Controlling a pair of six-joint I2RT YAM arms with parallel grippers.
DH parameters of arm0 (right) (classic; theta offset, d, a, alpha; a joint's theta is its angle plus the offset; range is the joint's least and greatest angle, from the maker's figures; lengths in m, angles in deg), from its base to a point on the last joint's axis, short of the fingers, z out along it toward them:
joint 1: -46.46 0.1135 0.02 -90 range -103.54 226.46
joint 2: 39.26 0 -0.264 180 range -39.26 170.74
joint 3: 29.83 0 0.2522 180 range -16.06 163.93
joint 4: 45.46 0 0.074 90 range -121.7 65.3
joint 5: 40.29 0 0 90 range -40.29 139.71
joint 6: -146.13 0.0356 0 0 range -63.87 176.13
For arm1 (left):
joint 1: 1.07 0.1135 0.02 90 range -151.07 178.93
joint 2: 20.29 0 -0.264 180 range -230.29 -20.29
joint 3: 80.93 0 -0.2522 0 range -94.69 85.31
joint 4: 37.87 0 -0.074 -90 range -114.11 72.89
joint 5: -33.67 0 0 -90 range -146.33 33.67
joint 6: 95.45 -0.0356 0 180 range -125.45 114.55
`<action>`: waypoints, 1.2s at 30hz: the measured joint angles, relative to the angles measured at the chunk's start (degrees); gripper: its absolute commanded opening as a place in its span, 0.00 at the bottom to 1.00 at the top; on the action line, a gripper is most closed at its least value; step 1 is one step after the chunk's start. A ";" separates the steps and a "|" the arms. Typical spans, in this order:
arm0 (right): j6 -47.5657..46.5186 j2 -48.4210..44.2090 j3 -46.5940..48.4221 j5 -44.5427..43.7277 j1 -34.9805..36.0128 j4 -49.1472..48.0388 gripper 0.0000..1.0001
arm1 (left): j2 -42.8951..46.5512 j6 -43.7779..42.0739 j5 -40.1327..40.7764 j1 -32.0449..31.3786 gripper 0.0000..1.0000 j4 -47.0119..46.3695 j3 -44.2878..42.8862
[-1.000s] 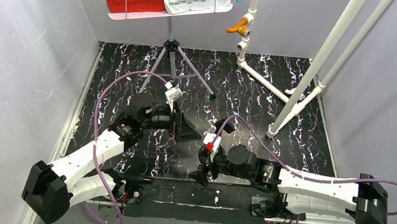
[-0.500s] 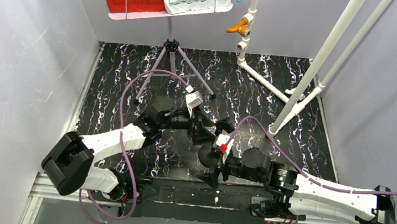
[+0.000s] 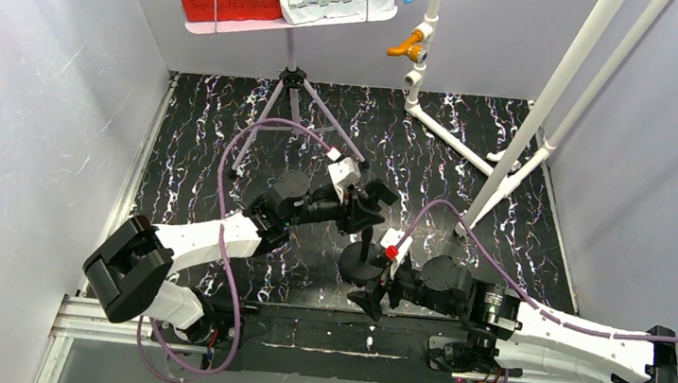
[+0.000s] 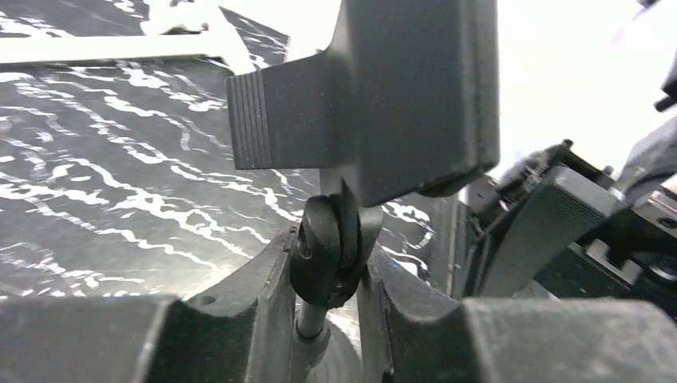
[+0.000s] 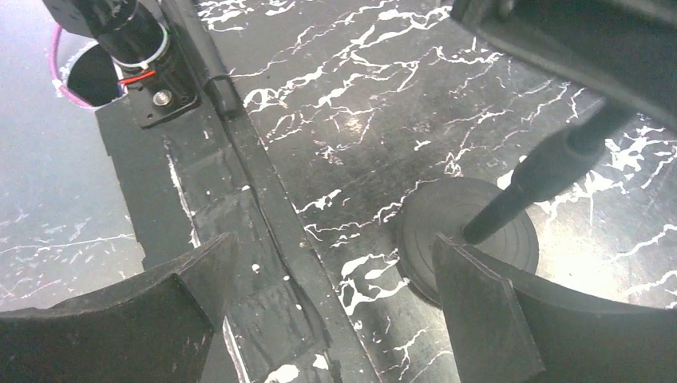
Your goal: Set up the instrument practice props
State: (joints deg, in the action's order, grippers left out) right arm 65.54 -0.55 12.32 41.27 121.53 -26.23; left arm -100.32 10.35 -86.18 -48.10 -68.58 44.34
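Fingers of left gripper tight around microphone stand joint (right gripper fingers wide apart)

Top view evenly lit, sharp; left wrist bg blown out; left gripper blurry close-up.

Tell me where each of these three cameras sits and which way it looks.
Top: fixed high behind the arms, looking down on the table; both arms show.
Left wrist: on the left arm, facing along the left fingers, which pinch the microphone stand.
Right wrist: on the right arm, facing down past the open right fingers at the stand's round base.
Shared: all three show that stand.
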 measured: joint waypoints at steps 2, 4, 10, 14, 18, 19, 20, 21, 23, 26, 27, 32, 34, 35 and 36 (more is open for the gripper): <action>0.11 -0.37 -0.11 -1.29 0.00 0.46 0.98 | 1.81 -2.45 4.81 0.02 0.07 1.27 0.79; 0.24 -0.48 -0.17 -2.86 0.00 0.50 0.98 | 3.56 -4.66 9.62 0.02 0.00 3.41 0.85; 0.79 1.27 -1.49 -6.25 0.00 -1.75 0.98 | 6.40 -13.03 23.63 1.38 0.00 8.83 -0.07; 0.96 3.82 -2.95 -7.58 -0.02 -4.42 0.98 | 5.49 -14.93 28.48 4.15 0.00 11.72 -2.62; 1.36 5.95 -3.56 -7.98 -0.02 -7.21 0.98 | 2.60 -13.14 31.58 7.21 0.00 12.57 -5.25; 1.60 6.73 -3.76 -7.98 -0.02 -8.26 0.98 | 1.92 -12.76 32.17 7.72 0.01 12.79 -5.40; 1.79 7.32 -3.87 -7.93 -0.02 -8.87 0.99 | 1.46 -12.63 32.65 7.96 0.06 12.96 -5.44; 2.05 8.11 -3.91 -7.93 -0.02 -9.44 0.98 | 0.98 -12.46 33.09 8.13 0.14 12.79 -5.44; 2.45 9.55 -3.93 -7.87 -0.02 -10.69 0.98 | 0.94 -11.89 33.09 8.22 0.32 12.85 -5.60; 2.49 11.08 -3.93 -7.56 -0.07 -12.24 0.98 | 1.18 -10.99 33.07 8.17 0.57 12.72 -5.16; 2.49 11.43 -3.93 -7.48 -0.07 -12.59 0.98 | 1.73 -10.64 33.20 8.17 0.65 12.61 -4.55; 2.08 14.64 -3.78 -6.19 -0.11 -14.27 0.98 | 8.66 -7.80 34.71 8.17 0.98 14.40 0.52; 1.66 16.96 -3.45 -5.27 -0.15 -14.58 0.98 | 12.74 -6.38 35.28 8.20 0.98 17.35 1.25; 1.38 18.12 -3.30 -4.81 -0.20 -14.75 0.98 | 14.91 -5.77 35.45 8.20 0.98 18.99 1.22; 1.16 19.23 -3.02 -4.31 -0.22 -14.97 0.98 | 17.18 -5.07 35.56 8.22 0.98 20.98 1.22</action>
State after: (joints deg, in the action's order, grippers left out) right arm 66.70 18.69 9.30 36.96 121.31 -41.20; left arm -83.14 5.28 -50.62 -39.88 -47.59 45.57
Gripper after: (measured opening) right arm 0.984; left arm 0.980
